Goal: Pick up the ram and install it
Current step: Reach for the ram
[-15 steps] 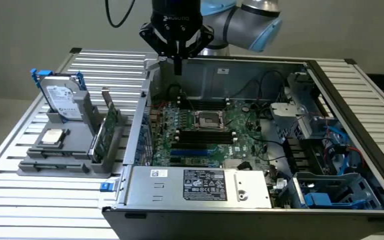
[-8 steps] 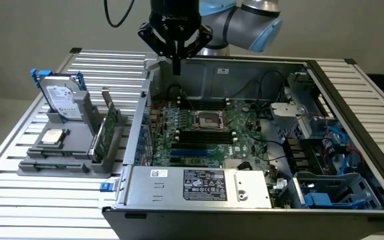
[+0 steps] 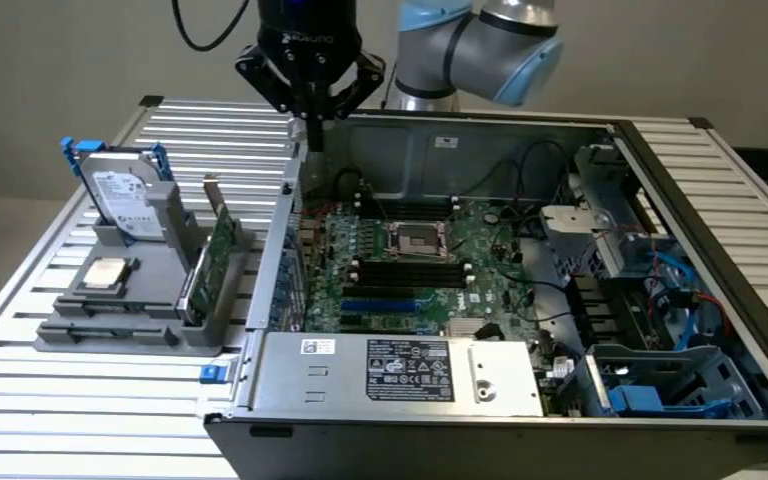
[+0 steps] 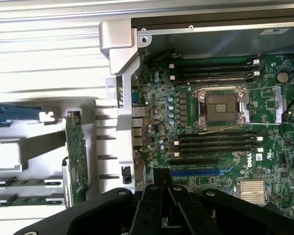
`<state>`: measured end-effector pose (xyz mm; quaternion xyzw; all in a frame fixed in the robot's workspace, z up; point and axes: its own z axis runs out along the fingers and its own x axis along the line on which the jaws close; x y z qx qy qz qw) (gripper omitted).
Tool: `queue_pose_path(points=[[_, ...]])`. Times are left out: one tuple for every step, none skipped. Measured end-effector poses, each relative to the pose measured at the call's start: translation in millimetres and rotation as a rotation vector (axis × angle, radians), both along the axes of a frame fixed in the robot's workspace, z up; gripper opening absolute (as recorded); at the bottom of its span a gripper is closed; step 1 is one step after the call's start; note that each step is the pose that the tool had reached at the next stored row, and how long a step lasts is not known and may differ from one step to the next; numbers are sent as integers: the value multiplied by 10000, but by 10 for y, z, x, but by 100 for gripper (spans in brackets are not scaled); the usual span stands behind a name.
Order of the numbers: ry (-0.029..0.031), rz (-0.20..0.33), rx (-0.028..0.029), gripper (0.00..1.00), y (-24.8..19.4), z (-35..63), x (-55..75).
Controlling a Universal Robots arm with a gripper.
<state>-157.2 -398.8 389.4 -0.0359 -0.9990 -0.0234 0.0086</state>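
The gripper [image 3: 313, 135], shut on nothing, is held above the case wall [image 3: 281, 230], while the ram [image 4: 24, 182] is seen lying in the grey holder [image 3: 144, 300] outside the case, toward the exterior view's left, its long axis parallel to the motherboard slots [image 4: 218, 142].

Looks like a robotics lab or a test cell to me, not a regular office or repair shop. Everything sits on a slatted aluminium table [image 3: 77, 400]. A pale blue and grey robot arm [image 3: 491, 50] rises behind an open computer case [image 3: 491, 150] lying on its side, its motherboard [image 3: 491, 285] bare. Beside the case there's a purpose-made grey fixture [image 3: 104, 335] holding loose parts in slots, a hard drive [image 3: 124, 200] standing upright among them. Plain beige wall [image 3: 64, 50] behind.
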Motion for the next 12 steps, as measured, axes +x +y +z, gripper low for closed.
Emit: queue_pose_path(points=[[3, 1, 0, 11, 0, -7, -45], [4, 2, -1, 11, -2, -15, -89], [5, 1, 0, 11, -6, -21, -137], [4, 0, 0, 11, -10, -25, -183], [4, 1, 0, 11, -15, -28, -227], [4, 1, 0, 11, -19, -32, -274], [4, 1, 0, 11, -23, -36, -318], [3, 0, 0, 11, -27, -40, -364], [3, 1, 0, 11, -32, -43, -408], [-1, 1, 2, 11, -37, -46, -453], [-7, 1, 2, 11, -42, -51, -498], [-15, 1, 3, 11, -48, -55, -547]])
